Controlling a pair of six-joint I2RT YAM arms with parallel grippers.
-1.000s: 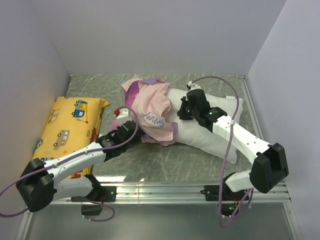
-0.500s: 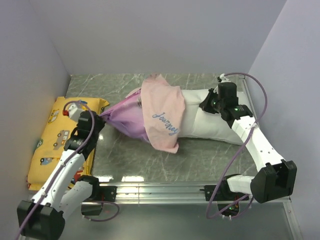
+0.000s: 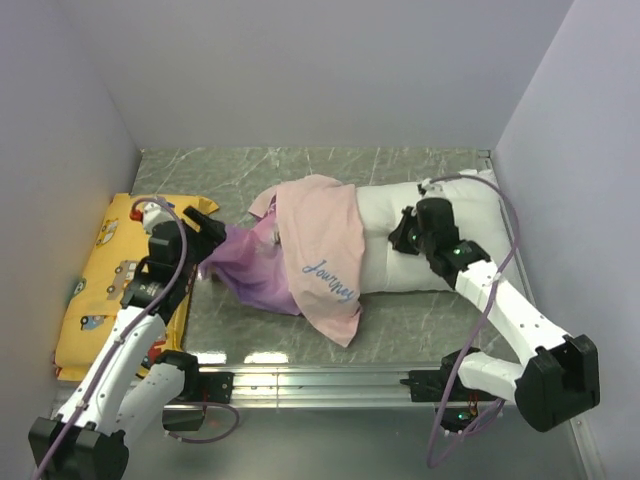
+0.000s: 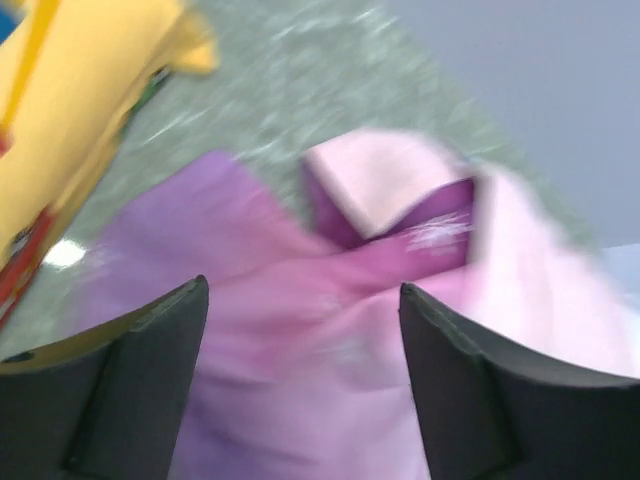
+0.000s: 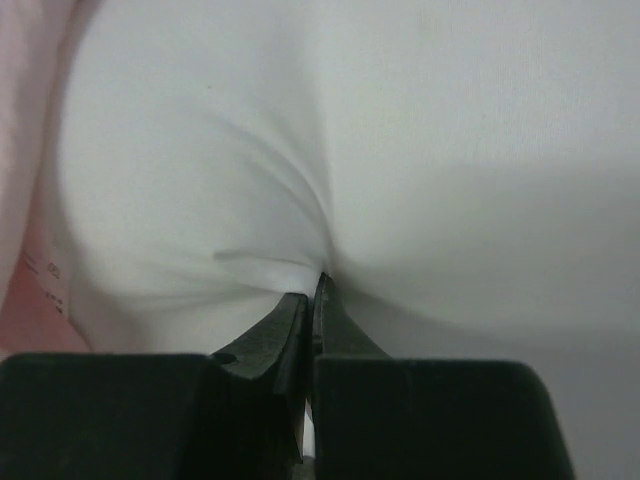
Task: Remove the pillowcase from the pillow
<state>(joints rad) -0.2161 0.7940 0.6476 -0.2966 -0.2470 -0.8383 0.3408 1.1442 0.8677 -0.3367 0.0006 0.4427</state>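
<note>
The pillowcase [image 3: 318, 250] lies in the middle of the table, pale pink inner side up with blue script, its purple part [image 3: 250, 268] trailing left. It drapes over the left end of the white pillow [image 3: 455, 215], which stretches to the right. My left gripper [image 3: 211, 244] is open at the purple edge. In the left wrist view the fingers [image 4: 150, 370] stand wide apart with the pillowcase [image 4: 330, 310] lying beyond them, not gripped. My right gripper [image 3: 404, 236] is shut on a pinch of pillow fabric [image 5: 300, 180], jaws together [image 5: 315, 288].
A yellow cushion [image 3: 115, 275] with cartoon vehicles lies along the left wall, under my left arm, and shows in the left wrist view [image 4: 70, 120]. Grey walls close in the left, back and right. A metal rail [image 3: 320, 380] runs along the near edge.
My left gripper has let go of the purple pillowcase edge and opened; the stretched fabric has gone slack. My right gripper, still pinching the pillow, shifted left and nearer.
</note>
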